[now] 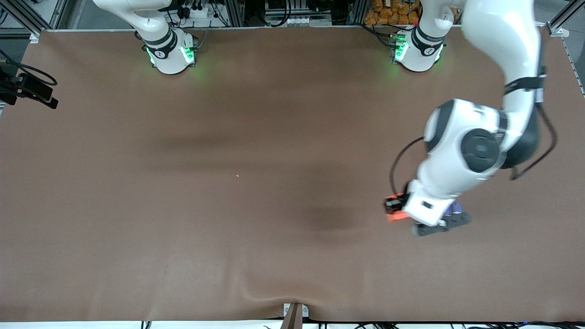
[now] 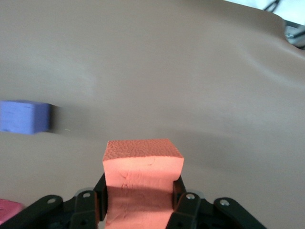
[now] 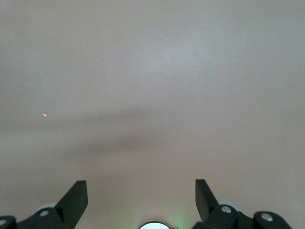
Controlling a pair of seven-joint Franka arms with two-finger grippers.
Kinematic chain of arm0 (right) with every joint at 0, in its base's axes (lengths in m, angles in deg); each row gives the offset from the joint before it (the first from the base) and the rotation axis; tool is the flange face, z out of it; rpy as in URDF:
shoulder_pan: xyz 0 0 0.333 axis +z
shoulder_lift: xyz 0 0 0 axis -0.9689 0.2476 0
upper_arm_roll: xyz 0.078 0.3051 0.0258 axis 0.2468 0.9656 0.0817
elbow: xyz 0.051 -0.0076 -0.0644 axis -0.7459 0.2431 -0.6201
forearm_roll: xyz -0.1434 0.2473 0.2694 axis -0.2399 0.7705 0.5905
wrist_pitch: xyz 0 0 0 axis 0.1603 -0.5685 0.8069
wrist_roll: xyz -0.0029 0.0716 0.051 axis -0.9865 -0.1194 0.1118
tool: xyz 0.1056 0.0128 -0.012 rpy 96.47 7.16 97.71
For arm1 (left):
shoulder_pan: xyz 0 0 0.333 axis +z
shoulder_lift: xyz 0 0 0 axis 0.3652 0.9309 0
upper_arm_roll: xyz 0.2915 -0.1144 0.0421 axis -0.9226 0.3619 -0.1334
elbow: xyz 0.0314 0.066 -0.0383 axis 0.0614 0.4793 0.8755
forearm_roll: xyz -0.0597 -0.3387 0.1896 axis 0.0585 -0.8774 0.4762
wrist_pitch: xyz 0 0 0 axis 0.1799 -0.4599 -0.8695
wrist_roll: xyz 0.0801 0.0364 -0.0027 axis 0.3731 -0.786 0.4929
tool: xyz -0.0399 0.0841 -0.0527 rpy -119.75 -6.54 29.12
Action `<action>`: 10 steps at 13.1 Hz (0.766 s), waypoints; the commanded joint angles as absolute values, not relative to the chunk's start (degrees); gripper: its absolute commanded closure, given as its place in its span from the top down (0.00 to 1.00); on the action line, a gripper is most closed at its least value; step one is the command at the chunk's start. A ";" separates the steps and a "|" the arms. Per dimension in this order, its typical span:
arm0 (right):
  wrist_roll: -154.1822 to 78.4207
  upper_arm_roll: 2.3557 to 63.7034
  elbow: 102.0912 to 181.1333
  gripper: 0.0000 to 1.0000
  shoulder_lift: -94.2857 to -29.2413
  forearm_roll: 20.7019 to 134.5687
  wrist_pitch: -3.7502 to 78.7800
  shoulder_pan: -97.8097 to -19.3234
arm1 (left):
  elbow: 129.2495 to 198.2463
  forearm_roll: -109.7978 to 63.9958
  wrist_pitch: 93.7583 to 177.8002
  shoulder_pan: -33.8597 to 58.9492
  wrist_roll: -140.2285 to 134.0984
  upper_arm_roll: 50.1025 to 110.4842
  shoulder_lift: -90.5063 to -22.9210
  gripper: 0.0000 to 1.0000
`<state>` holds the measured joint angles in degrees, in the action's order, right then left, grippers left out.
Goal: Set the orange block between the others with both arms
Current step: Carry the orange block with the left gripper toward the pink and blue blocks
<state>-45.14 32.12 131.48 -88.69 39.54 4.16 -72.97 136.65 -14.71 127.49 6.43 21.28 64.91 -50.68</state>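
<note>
Orange block (image 2: pixel 143 179) sits clamped between the two black fingers (image 2: pixel 183 202) of the left gripper (image 2: pixel 140 205), its rough-textured top face and smooth front face jutting out past the fingertips. Seen from the front camera, the left arm (image 1: pixel 475 151) reaches down from its base at its own end of the table, and the block (image 1: pixel 396 215) shows as an orange patch at the edge of the white wrist, over the brown surface. A purple-blue block (image 2: pixel 25 117) lies on the table near the gripper, apart from the orange one; from the front only a sliver of it (image 1: pixel 454 209) peeks out beside the wrist. A corner of the pinkish-red block (image 2: pixel 9 210) shows at the edge of the left wrist view, close to the gripper body.

The right gripper (image 3: pixel 141 198) hangs with its fingers spread wide and nothing between them, over bare table; its arm (image 1: pixel 151 23) waits near its base.

No readable writing or brand shows on the blocks or grippers.

The table (image 1: pixel 228 228) is covered with a matte brown mat, slightly rippled at the edge nearest the front camera. A tiny orange speck (image 1: pixel 237 176) rests near its middle. Both round bases glow green (image 1: pixel 186 55), and cables and aluminium framing run along the edge where the bases stand
</note>
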 commanded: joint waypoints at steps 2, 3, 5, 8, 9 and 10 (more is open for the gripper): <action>-45.20 32.77 130.30 1.00 -88.48 39.38 3.63 -74.08 | 145.23 -16.37 126.63 13.13 11.43 65.66 -56.40 0.00; -45.20 32.77 130.30 1.00 -88.48 39.38 3.63 -74.08 | 146.73 -16.46 126.63 15.59 9.66 65.75 -56.84 0.00; -45.20 32.77 130.30 1.00 -88.48 39.38 3.63 -74.08 | 151.20 -16.37 127.51 18.94 4.84 65.66 -58.68 0.00; -45.20 32.77 130.30 1.00 -88.48 39.38 3.55 -74.17 | 155.08 -16.46 128.91 24.65 -3.70 65.75 -59.92 0.00; -45.20 32.77 130.30 1.00 -88.48 39.38 3.46 -74.08 | 157.00 -16.46 130.05 25.37 -5.46 65.83 -60.45 0.00; -45.20 32.77 130.30 1.00 -88.48 39.38 3.37 -74.08 | 159.81 -16.46 132.93 26.24 -7.04 65.83 -61.15 0.00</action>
